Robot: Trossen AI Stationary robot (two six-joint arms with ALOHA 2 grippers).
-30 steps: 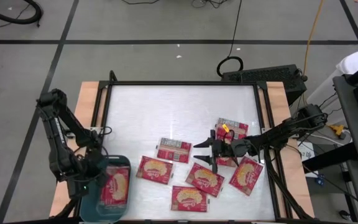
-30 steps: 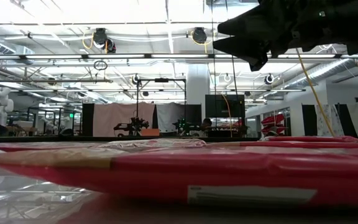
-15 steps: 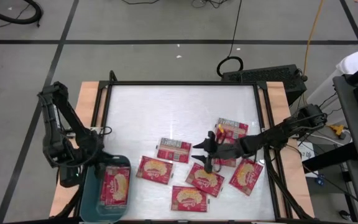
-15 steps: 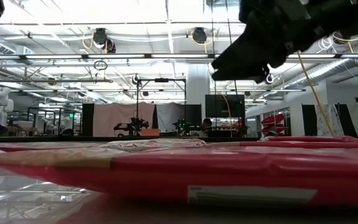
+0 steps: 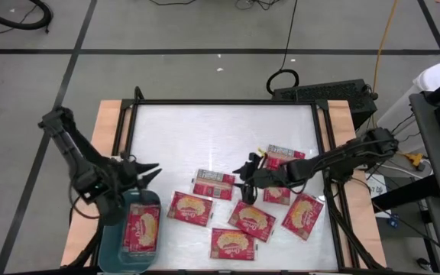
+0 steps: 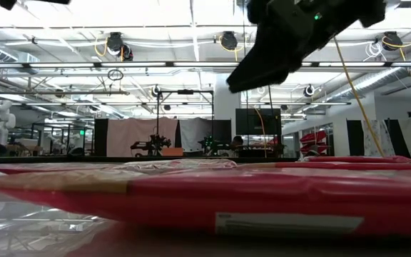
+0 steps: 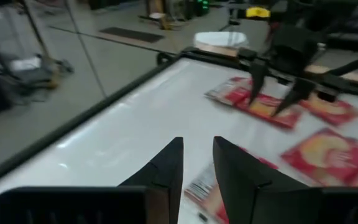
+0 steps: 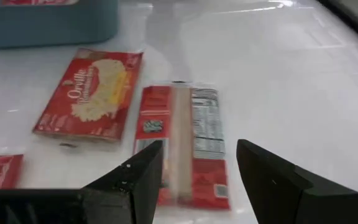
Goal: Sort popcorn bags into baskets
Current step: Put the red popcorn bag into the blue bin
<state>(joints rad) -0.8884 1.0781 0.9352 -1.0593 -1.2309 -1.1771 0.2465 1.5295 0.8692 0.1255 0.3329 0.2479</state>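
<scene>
Both fingers of the right gripper (image 5: 244, 177) stood apart above a back-up packet (image 5: 214, 184), which perhaps could slide when pinched flat.

Grey floor (image 5: 189, 30) crossed by dark tape lines (image 5: 205, 52), with cables (image 5: 290, 38) trailing. Beyond the table (image 5: 220, 137), a bright hall: ceiling trusses (image 6: 120, 66), several hanging fixtures (image 6: 114, 41), a black screen (image 6: 257, 121).

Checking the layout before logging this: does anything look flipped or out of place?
Two popcorn bags lie grey printed back up, unlike their face-up neighbours. One sits just ahead of the open right claw. Otherwise nothing odd.
</scene>
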